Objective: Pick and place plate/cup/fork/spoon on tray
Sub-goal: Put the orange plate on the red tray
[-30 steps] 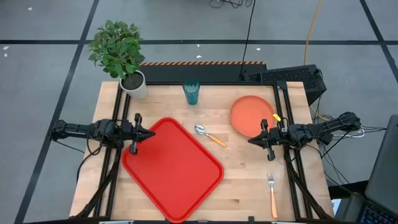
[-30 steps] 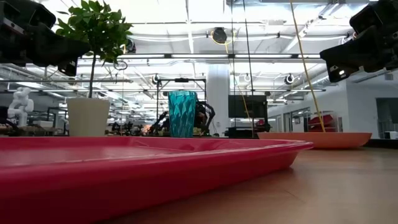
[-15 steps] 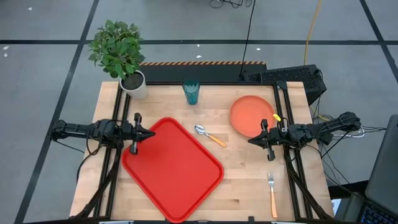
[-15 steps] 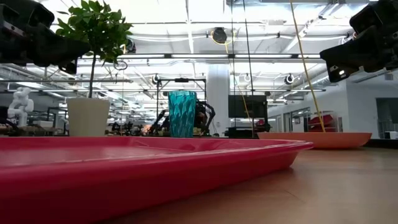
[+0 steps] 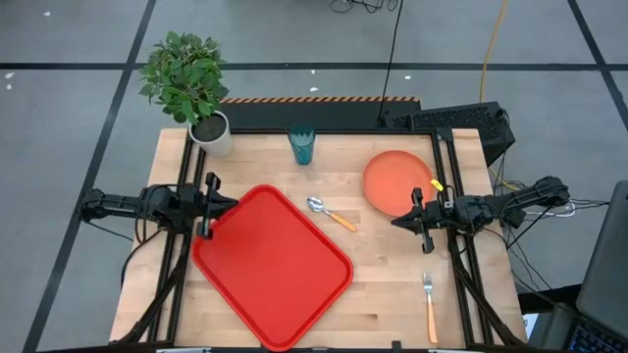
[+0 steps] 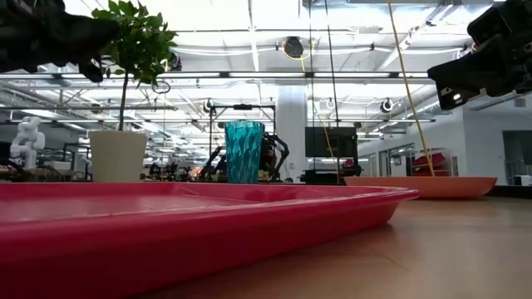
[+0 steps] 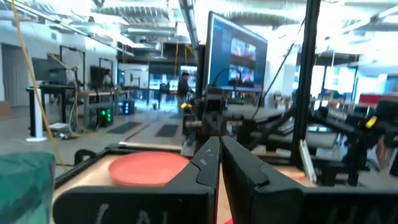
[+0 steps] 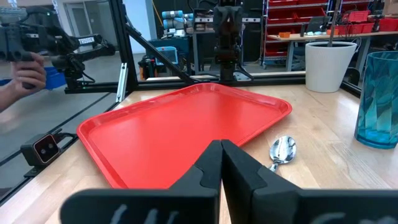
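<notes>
1. Your left gripper (image 5: 209, 205) has pulled back and lifted slightly since half a second ago; it hangs at the tray's (image 5: 273, 265) left corner, fingers together, holding nothing.
2. Your right gripper (image 5: 420, 222) hasn't moved; it waits beside the plate (image 5: 396, 182), fingers together and empty.
3. That reads as the left arm just starting out. Nothing is on the tray yet.
4. Count: one tray, one plate at the back right, one cup (image 5: 302, 146) at the back edge, one spoon (image 5: 329, 213) between tray and plate, one fork (image 5: 429, 305) at the front right.
5. One potted plant (image 5: 190, 82) stands at the back left corner.
</notes>
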